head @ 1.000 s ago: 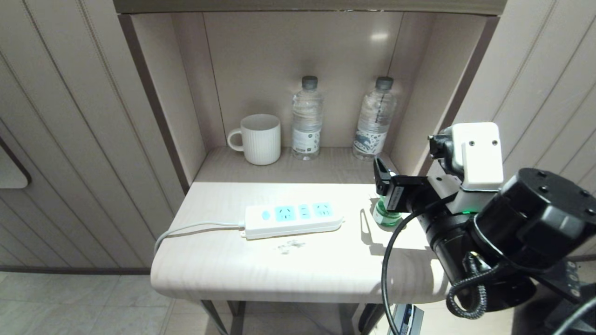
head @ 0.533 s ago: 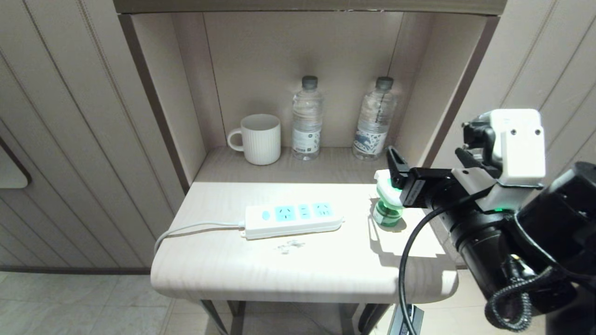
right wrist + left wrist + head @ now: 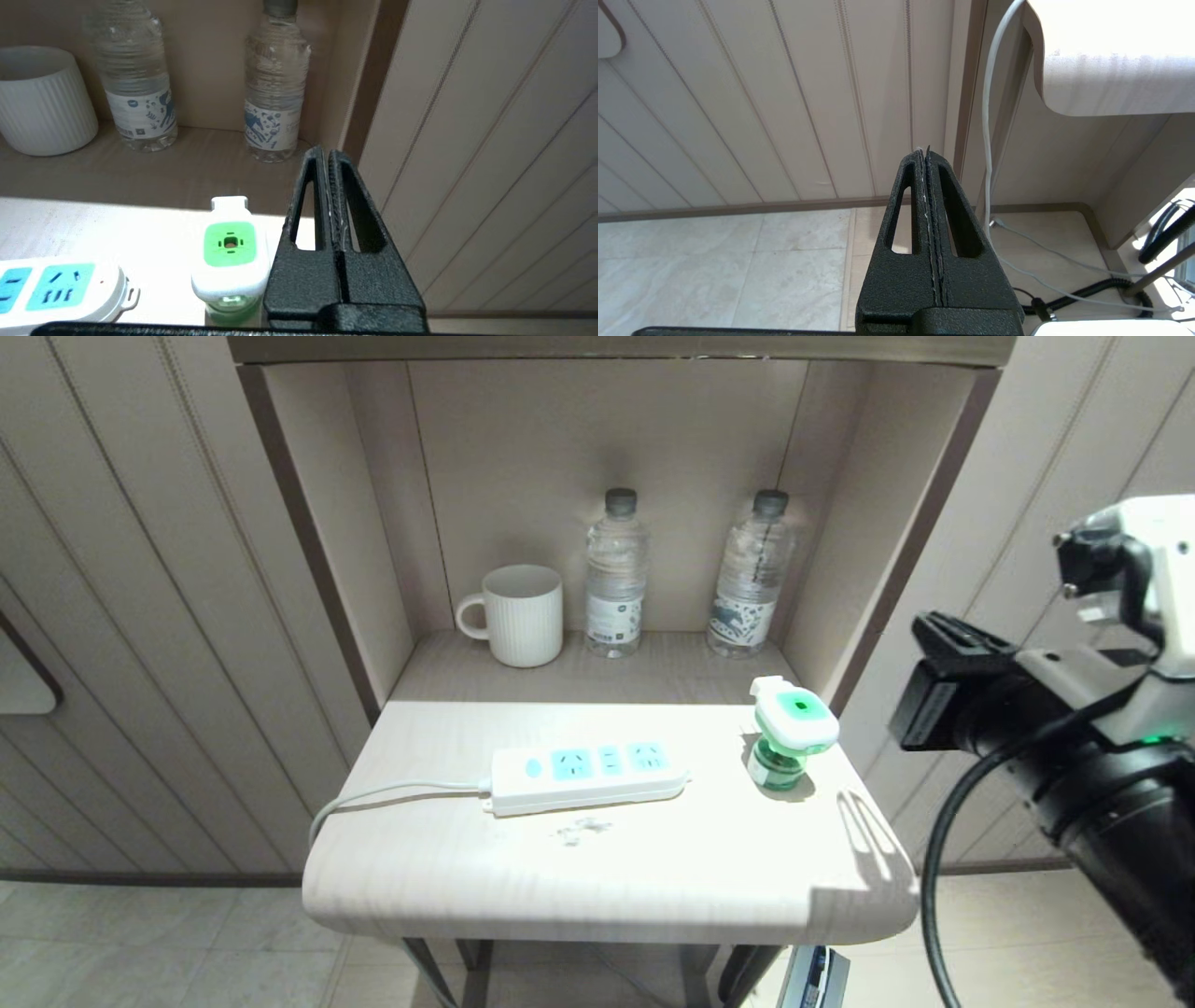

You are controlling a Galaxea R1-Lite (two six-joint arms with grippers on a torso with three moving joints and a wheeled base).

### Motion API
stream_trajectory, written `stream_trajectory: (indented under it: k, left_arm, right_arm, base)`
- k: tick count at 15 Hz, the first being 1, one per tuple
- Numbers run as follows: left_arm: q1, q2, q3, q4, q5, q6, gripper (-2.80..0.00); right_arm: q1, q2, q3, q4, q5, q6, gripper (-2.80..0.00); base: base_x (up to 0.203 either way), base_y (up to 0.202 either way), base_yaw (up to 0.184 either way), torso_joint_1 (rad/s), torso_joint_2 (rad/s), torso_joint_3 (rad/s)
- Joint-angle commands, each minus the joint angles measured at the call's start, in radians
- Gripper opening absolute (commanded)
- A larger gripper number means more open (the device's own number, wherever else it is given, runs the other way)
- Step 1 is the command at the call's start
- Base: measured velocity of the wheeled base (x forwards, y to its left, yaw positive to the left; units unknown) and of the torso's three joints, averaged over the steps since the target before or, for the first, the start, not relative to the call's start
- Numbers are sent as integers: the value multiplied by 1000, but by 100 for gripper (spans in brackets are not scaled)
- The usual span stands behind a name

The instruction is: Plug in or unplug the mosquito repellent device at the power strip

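Mosquito repellent device point(image 3: 792, 732): it stands upright on the table point(image 3: 597, 868), unplugged, to the left of my right gripper point(image 3: 934, 627) and below it; nothing touches it. In the right wrist view it is just beside the clenched fingers, not between them.
Power strip point(image 3: 583, 777): it lies flat, farther left from the gripper than the device, well apart from it, with the blue sockets facing up.
Right gripper: jaws pressed together, holding nothing; it hangs off the right edge of the table.
Left gripper point(image 3: 927, 156): also clenched and empty, parked low beside the table, pointing nearly level.
Step in hand: I judge that the device was just set down, or must be taken again to plug in; I cannot decide which.
How to do it well: for a new grasp I would open the jaws first, come from the right side, and close on the white head, not on the bottle point(image 3: 231, 305), so it stays upright.
Hidden: I see no plug prongs of the device, so I cannot tell their direction.
Hard to make out: small pale bits point(image 3: 579, 829) lie before the strip; I cannot name them.
Cut off: the strip's cord point(image 3: 373, 795) leaves the table edge, its end is not traced.
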Motion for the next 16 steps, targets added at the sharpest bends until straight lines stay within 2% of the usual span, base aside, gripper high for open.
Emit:
stream_trajectory:
  k: [1, 3, 5, 7, 9, 12, 16]
  left_arm:
    - [0, 0, 0, 0, 0, 0, -280]
    - [0, 0, 0, 0, 0, 0, -280]
    - [0, 0, 0, 0, 0, 0, -280]
    - [0, 0, 0, 0, 0, 0, -280]
    - [-1, 0, -1, 0, 0, 0, -280]
    - [-1, 0, 0, 0, 0, 0, -280]
    - [0, 0, 0, 0, 0, 0, -280]
  right_arm:
    - [-47, -141, -18, 101, -1, -15, -280]
    - [-109, -262, -42, 240, 12, -29, -280]
    - [-182, -396, -82, 457, 52, -32, -280]
    - [-354, -530, -116, 675, 151, -25, -280]
    - [-500, -669, -99, 823, 276, -1, -280]
    - [-670, -853, 119, 925, 443, 31, -280]
    - [-750, -1077, 354, 952, 573, 73, -280]
  base:
    - [0, 0, 0, 0, 0, 0]
    - [0, 0, 0, 0, 0, 0]
    - [0, 0, 0, 0, 0, 0]
    - [0, 0, 0, 0, 0, 0]
    - [0, 0, 0, 0, 0, 0]
    - [0, 0, 0, 0, 0, 0]
    - [0, 0, 0, 0, 0, 0]
